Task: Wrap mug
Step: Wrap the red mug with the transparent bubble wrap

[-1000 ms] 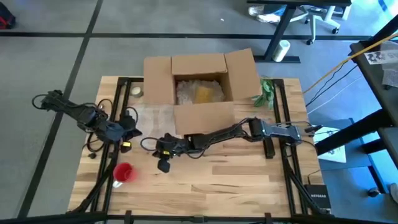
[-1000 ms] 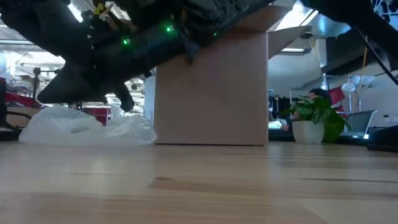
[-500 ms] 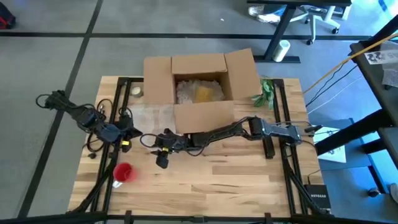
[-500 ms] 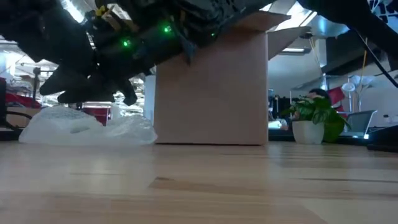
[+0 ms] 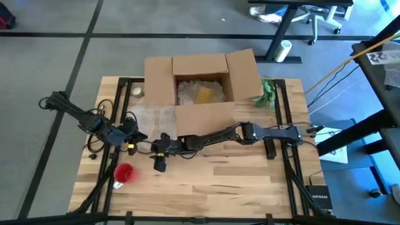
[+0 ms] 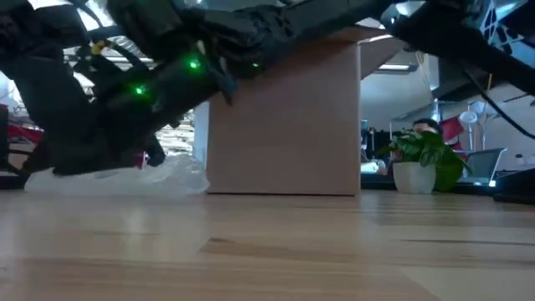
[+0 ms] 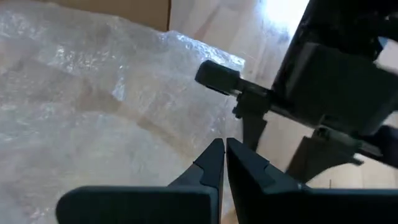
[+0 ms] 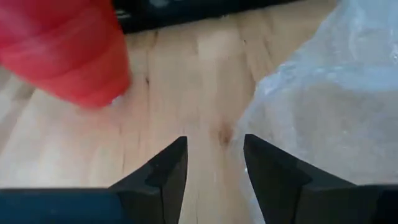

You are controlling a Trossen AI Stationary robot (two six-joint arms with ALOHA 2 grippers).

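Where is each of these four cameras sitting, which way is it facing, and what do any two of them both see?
High view: overhead, straight down on the table, cardboard box, red mug, both arms.
Low view: table height, level toward the box; arms overhead.
Left wrist view: over the bubble wrap; left gripper shut, right arm beyond.
Right wrist view: down at the mug; right gripper open.
Shared: both wrist views see the bubble wrap.

My right wrist view cuts the red mug (image 8: 65, 53) off at the edge. In the low view my arms hide most of the bubble wrap (image 6: 180, 174) beside the cardboard box (image 6: 284, 125).
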